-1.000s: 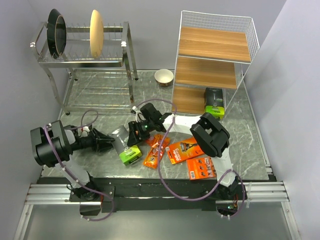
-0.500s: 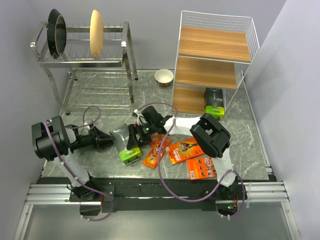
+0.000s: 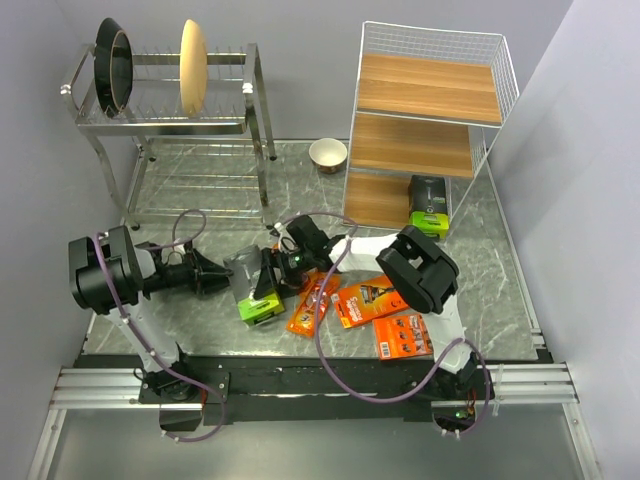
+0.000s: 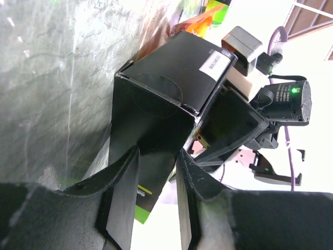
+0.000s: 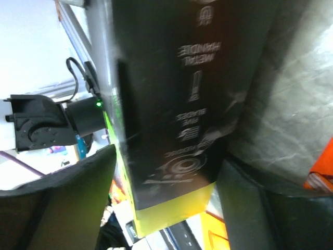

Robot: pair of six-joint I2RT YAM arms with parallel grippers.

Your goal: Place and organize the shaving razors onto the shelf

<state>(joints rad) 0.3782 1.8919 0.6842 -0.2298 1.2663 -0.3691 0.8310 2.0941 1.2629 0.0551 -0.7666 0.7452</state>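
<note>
A dark grey razor box with a lime-green end (image 3: 256, 300) is tipped up on the table, left of centre. My right gripper (image 3: 270, 277) reaches left and is wide open around it; the box (image 5: 177, 78) fills the gap between its fingers (image 5: 169, 156). My left gripper (image 3: 218, 278) is closed on the box's other side, its fingertips (image 4: 157, 152) at the box's near edge (image 4: 166, 83). Orange razor packs (image 3: 312, 300) (image 3: 365, 300) (image 3: 403, 335) lie to the right of the box. A second grey box (image 3: 428, 205) stands on the bottom board of the shelf (image 3: 410, 150).
A steel dish rack (image 3: 170, 100) with plates stands at the back left. A small bowl (image 3: 328, 153) sits between the rack and the shelf. The right arm's cable loops over the orange packs.
My left gripper has closed a little more on the box. My right gripper has opened wider around the box, and the box's grey end has tipped up.
</note>
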